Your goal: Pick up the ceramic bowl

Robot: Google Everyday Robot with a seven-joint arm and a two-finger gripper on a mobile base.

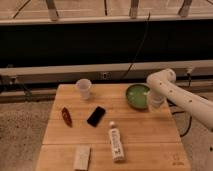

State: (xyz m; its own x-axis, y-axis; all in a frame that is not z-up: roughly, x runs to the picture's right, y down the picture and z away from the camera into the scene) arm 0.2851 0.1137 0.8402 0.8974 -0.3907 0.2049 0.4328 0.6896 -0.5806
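Hand (153,103) at the bowl (135,95)
Low at its right rim, far right of the tabletop (145,137) — whether it grips anything, I cannot tell.

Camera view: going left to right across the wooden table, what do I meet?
Red object → white cup → black phone → white bottle → ceramic bowl → hand, at the bowl's right rim. The tan block overlaps the cup's span, so it is left out.

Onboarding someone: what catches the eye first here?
The white arm on the right, its gripper at the right rim of the green ceramic bowl at the far right of the wooden table. Next, the white cup left of the bowl and the black phone mid-table.
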